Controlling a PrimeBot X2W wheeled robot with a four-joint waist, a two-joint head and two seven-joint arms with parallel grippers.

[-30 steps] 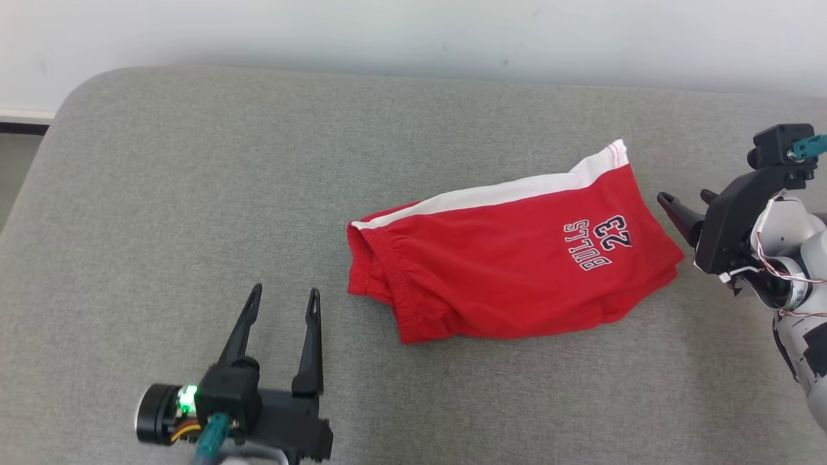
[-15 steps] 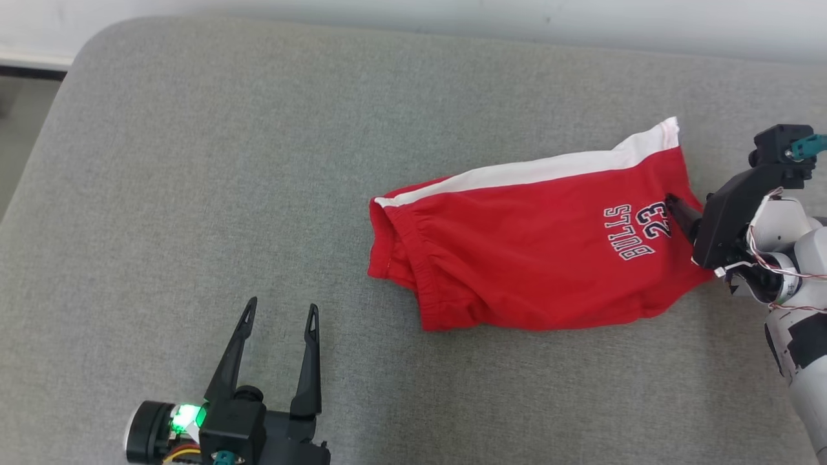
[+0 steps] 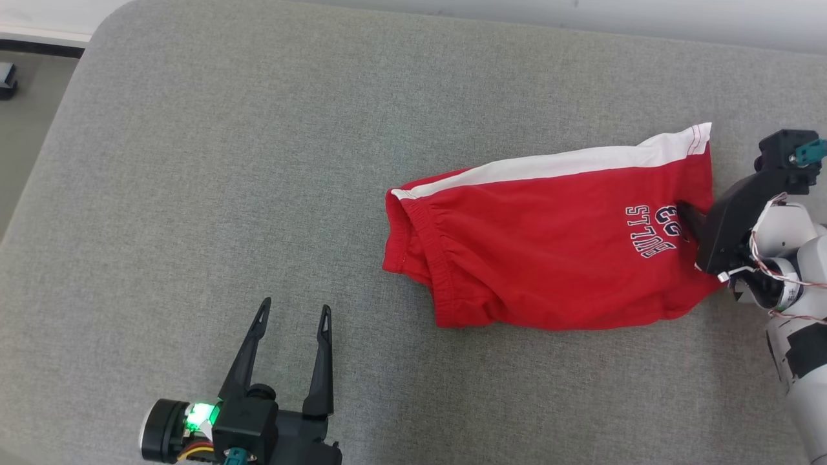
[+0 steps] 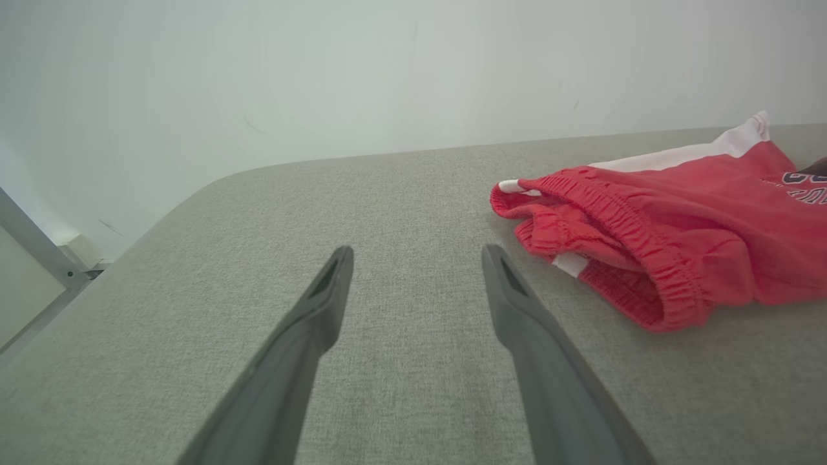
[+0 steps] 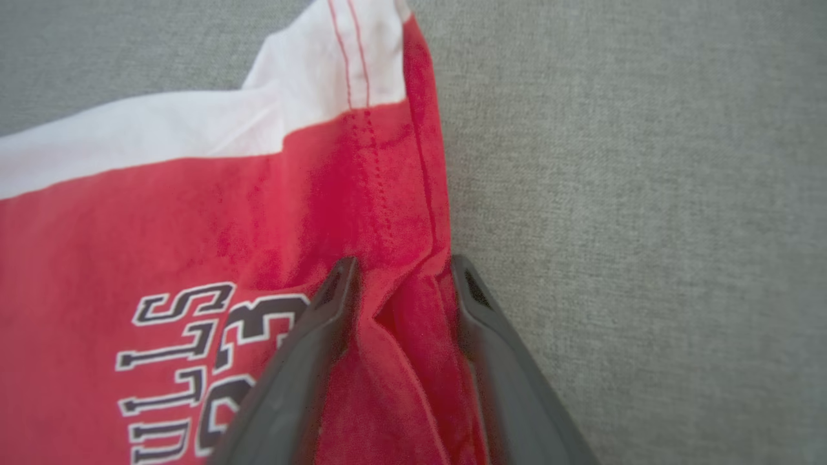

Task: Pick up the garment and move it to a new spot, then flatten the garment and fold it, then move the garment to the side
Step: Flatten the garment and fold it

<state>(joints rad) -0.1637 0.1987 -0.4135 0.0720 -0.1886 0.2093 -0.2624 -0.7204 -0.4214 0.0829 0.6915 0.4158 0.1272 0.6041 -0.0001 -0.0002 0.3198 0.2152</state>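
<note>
Garment [image 3: 543, 245] lies right of centre in the head view on the grey cushion [image 3: 258, 161] – right gripper [image 5: 400, 274] straddles its puckered hem fold, clamping cannot be told – left gripper [image 3: 294, 313] released at lower left.

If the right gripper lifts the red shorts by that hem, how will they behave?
Probably floppy: the shorts wrinkle into a ridge between the fingers of the right gripper, so they'd likely drape. Likely light, being thin cloth. The bunched waistband may trail over the grey surface.
</note>
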